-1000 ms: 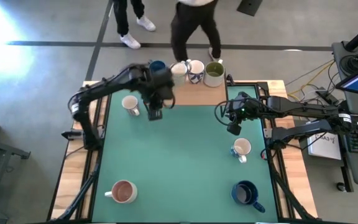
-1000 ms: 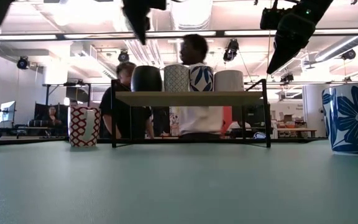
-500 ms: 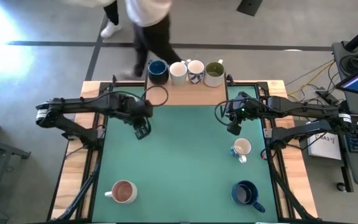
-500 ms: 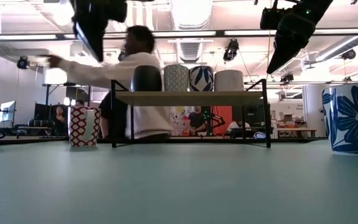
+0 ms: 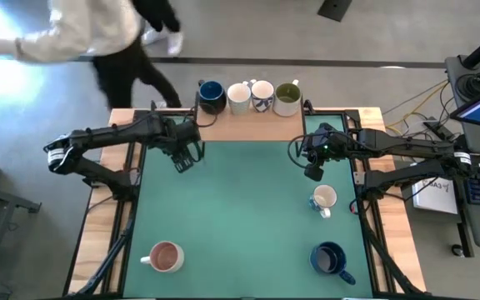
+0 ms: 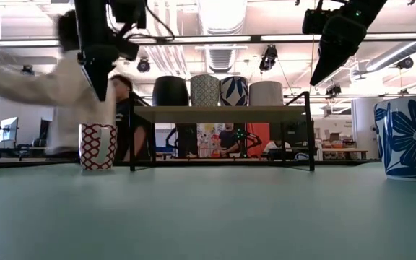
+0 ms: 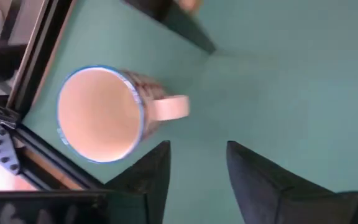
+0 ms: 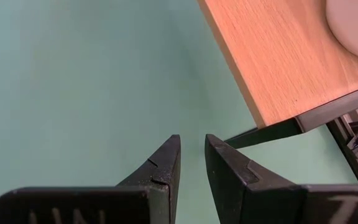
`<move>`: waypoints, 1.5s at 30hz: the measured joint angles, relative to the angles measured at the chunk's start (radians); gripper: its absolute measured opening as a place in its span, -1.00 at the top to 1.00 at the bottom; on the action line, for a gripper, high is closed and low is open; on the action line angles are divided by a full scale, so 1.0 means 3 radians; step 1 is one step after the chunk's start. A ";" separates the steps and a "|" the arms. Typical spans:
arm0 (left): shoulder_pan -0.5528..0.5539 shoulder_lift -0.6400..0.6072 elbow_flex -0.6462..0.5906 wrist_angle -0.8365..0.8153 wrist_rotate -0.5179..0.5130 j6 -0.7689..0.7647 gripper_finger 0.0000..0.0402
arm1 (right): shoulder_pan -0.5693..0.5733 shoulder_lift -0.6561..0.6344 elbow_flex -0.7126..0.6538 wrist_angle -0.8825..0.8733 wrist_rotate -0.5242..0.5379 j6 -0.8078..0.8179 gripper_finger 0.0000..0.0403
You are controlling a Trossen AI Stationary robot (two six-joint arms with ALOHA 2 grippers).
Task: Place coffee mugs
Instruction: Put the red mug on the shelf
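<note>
The green counter [image 5: 240, 217] carries a wooden shelf [image 5: 252, 127] at its far edge. Four coffee mugs [image 5: 249, 97] stand in a row on the shelf: dark blue, white, blue-patterned, olive inside. Three more sit on the counter: pink-brown inside [image 5: 164, 257], dark blue [image 5: 328, 258], cream [image 5: 324, 198]. The left claw [image 5: 183, 158] hangs released, empty, above a red-patterned mug [image 6: 97, 146] near the shelf's left end. The right claw [image 5: 313, 171] hangs beside the shelf's right end, fingers narrowly apart, grasping nothing.
</note>
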 joint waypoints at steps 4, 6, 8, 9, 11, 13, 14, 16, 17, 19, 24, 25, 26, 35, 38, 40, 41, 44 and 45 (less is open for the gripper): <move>0.0271 0.0001 -0.0145 0.0127 0.0020 0.0364 0.22 | 0.0000 0.0000 0.0000 -0.0001 0.0001 0.0000 0.68; 0.0410 0.0000 -0.0190 0.0219 0.0083 0.0534 0.22 | 0.0001 0.0000 0.0000 -0.0001 0.0001 0.0000 0.68; 0.0538 0.0000 -0.0243 0.0270 0.0148 0.0677 0.22 | 0.0000 0.0000 0.0000 0.0000 0.0000 0.0000 0.68; 0.0598 0.0000 -0.0266 0.0289 0.0181 0.0746 0.23 | 0.0000 -0.0001 0.0000 0.0000 0.0000 0.0000 0.68; 0.0691 0.0000 -0.0306 0.0359 0.0183 0.0856 0.23 | 0.0000 0.0000 0.0000 0.0000 0.0000 0.0000 0.68; 0.0770 0.0000 -0.0335 0.0364 0.0187 0.0935 0.24 | 0.0001 0.0000 0.0000 0.0000 0.0001 0.0000 0.68; 0.0800 0.0000 -0.0336 0.0364 0.0188 0.0972 0.24 | 0.0000 0.0000 -0.0001 0.0000 0.0000 0.0000 0.68; 0.0843 0.0000 -0.0336 0.0371 0.0188 0.1035 0.24 | 0.0000 0.0000 0.0000 -0.0001 0.0000 0.0000 0.68; 0.0859 0.0000 -0.0336 0.0366 0.0188 0.1070 0.24 | 0.0000 0.0000 0.0000 0.0000 0.0000 0.0000 0.68; 0.0890 0.0000 -0.0336 0.0366 0.0192 0.1144 0.24 | 0.0000 0.0000 0.0000 0.0000 0.0001 0.0000 0.68; 0.0966 -0.0006 -0.0416 0.0371 0.0354 0.1246 0.24 | 0.0000 0.0000 -0.0001 0.0000 0.0000 0.0000 0.68; 0.0979 -0.0013 -0.0448 0.0381 0.0354 0.1275 0.24 | 0.0000 0.0000 0.0000 -0.0001 0.0000 0.0000 0.68; 0.0995 -0.0019 -0.0482 0.0405 0.0356 0.1295 0.24 | 0.0001 0.0000 0.0000 -0.0001 0.0000 0.0000 0.68; 0.1120 -0.0100 -0.0698 0.0672 0.0353 0.1673 0.24 | 0.0001 0.0000 0.0000 -0.0001 0.0000 0.0000 0.68; 0.1142 -0.0095 -0.0741 0.0754 0.0353 0.1795 0.25 | 0.0001 0.0000 0.0000 -0.0001 0.0001 0.0000 0.68; 0.1141 -0.0095 -0.0766 0.0770 0.0356 0.1817 0.29 | 0.0000 0.0000 0.0000 -0.0001 0.0000 0.0000 0.68; 0.1139 -0.0095 -0.0773 0.0756 0.0357 0.1817 0.31 | 0.0001 0.0000 -0.0001 0.0000 0.0001 0.0000 0.68; 0.1142 -0.0095 -0.0805 0.0709 0.0357 0.1827 0.42 | 0.0000 0.0000 0.0000 0.0000 0.0001 0.0000 0.68; 0.1142 -0.0095 -0.0808 0.0709 0.0360 0.1841 0.46 | 0.0001 0.0000 0.0000 0.0000 0.0000 0.0000 0.68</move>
